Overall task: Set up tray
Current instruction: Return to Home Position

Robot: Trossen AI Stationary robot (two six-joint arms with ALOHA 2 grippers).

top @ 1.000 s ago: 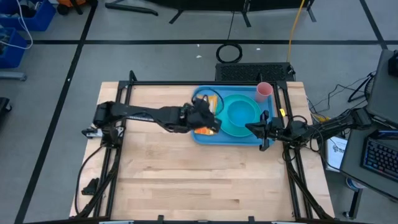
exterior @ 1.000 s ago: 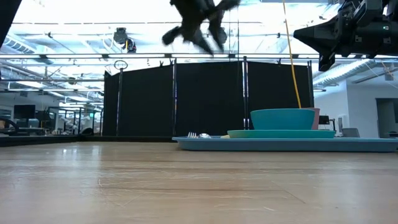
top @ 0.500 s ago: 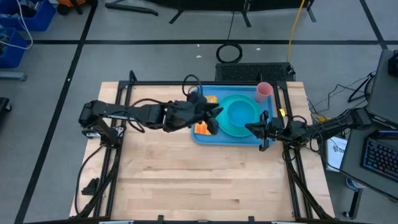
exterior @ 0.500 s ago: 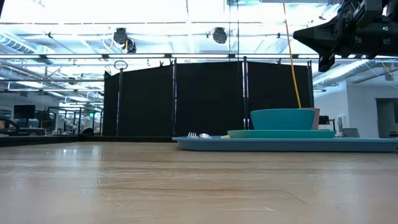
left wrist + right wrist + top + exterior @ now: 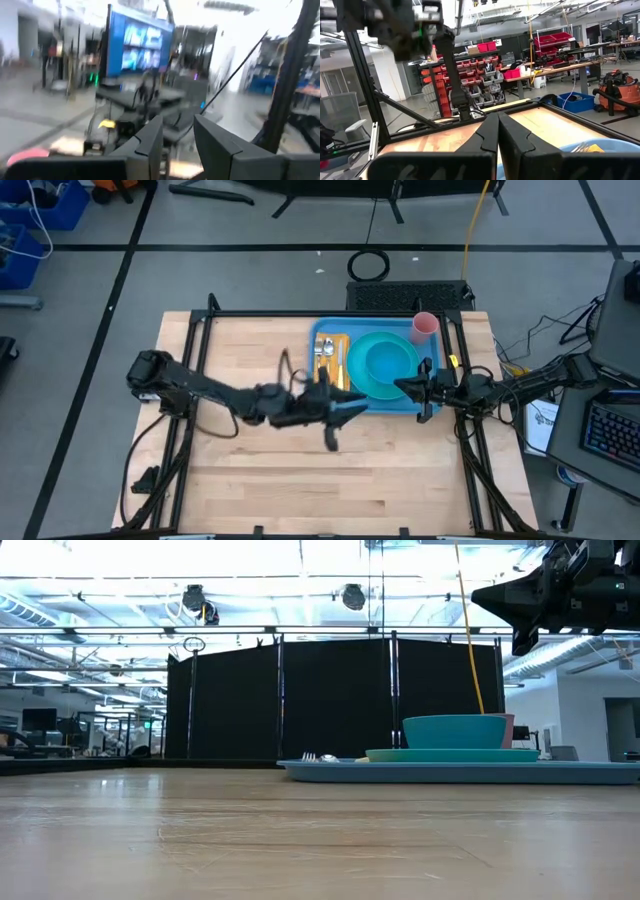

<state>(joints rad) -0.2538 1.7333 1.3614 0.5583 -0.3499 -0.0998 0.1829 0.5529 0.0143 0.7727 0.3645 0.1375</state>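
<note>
- Tray (image 5: 385, 407): far-centre of wood table (image 5: 250, 480), long side across the table. Flat on the top in low view (image 5: 560, 772).
- On tray, R part: round turquoise plate (image 5: 372, 387) with teal bowl (image 5: 392, 360) on it. Low view confirms bowl (image 5: 453, 730) sits on plate (image 5: 400, 754).
- On tray, L part: orange napkin (image 5: 341, 370) with silver cutlery (image 5: 323, 358) lying lengthwise on it, just beside the plate. Fork, spoon and knife show as separate pieces from above. Low view shows fork tines (image 5: 309, 756) at the tray's L end.
- Pink cup (image 5: 425, 326): upright at tray's far-R corner, next to the plate. Only a sliver shows behind the bowl in low view (image 5: 508, 730).
- Left gripper (image 5: 342, 420): high over the tray's near edge, touching nothing. Jaws apart. Wrist cam shows a clear gap between the fingers (image 5: 150, 140) with nothing in it. Arm runs across from the L frame post. Not seen in low view.
- Right gripper (image 5: 405, 387): at the tray's R edge, tip over the plate rim, raised well above it per low view (image 5: 482, 594). Jaws together, fingers (image 5: 487, 131) meeting, nothing between them. Arm comes in from the R side.
</note>
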